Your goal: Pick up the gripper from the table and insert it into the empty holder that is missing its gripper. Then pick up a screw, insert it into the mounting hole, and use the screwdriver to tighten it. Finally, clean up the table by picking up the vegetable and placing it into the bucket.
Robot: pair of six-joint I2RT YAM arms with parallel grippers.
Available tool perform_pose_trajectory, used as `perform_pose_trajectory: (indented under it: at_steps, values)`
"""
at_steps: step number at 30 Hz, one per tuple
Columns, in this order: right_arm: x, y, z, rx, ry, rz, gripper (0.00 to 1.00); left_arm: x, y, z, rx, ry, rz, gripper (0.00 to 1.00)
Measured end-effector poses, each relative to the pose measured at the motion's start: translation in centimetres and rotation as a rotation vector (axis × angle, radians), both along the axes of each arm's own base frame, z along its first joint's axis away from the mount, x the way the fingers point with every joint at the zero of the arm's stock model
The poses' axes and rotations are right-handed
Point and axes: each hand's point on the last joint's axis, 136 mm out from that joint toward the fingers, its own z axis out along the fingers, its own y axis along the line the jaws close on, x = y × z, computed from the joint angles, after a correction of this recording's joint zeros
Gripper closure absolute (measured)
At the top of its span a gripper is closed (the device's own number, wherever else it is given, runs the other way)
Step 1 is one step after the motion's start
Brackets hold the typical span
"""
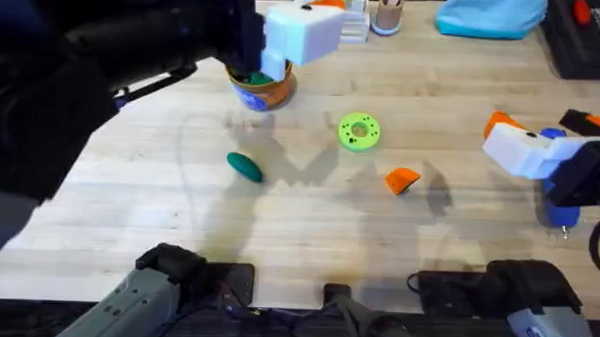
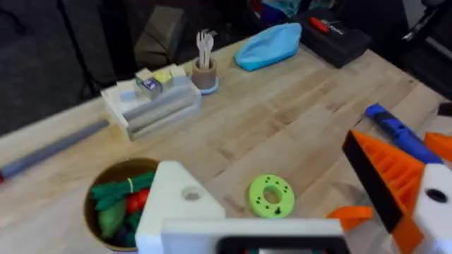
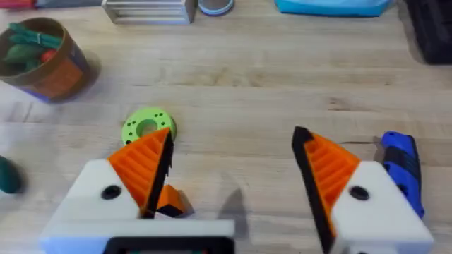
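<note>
- Right under the right gripper (image 3: 233, 176), whose pads are spread wide with nothing held, sits the loose orange gripper (image 3: 171, 202), just by one pad.
- Looks light, stiff and slick, a wedge; I'd pinch its flat sides.
- Green ring disc (image 3: 148, 127) sits just beyond; screwdriver (image 3: 402, 169) beside the other finger.
- Left gripper (image 2: 296, 212), missing one pad, hovers over the bucket (image 2: 120, 204); can't tell its state.

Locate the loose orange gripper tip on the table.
In the overhead view the gripper lies on the table right of centre, just right of and below the green ring, well right of the vegetable.
</note>
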Motion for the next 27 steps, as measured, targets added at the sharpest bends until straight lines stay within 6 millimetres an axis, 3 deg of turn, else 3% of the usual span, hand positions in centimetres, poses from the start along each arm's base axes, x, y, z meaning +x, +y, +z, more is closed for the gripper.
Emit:
perform_pose_trajectory:
  at_steps: [5,15,22,27]
  values:
    - [0.0,0.0,0.0,0.0,0.0,0.0,0.01,-2.2,0.7,0.0,0.053,-0.109,-0.023,0.009]
    - [0.0,0.0,0.0,0.0,0.0,0.0,0.01,-8.1,2.6,-4.2,0.032,-0.339,-0.015,0.008]
    - [0.0,0.0,0.0,0.0,0.0,0.0,0.01,-8.9,2.9,-7.8,-0.018,-0.507,0.003,0.007]
    - [0.0,0.0,0.0,0.0,0.0,0.0,0.01,-8.8,2.9,-9.0,-0.079,-0.584,0.012,0.009]
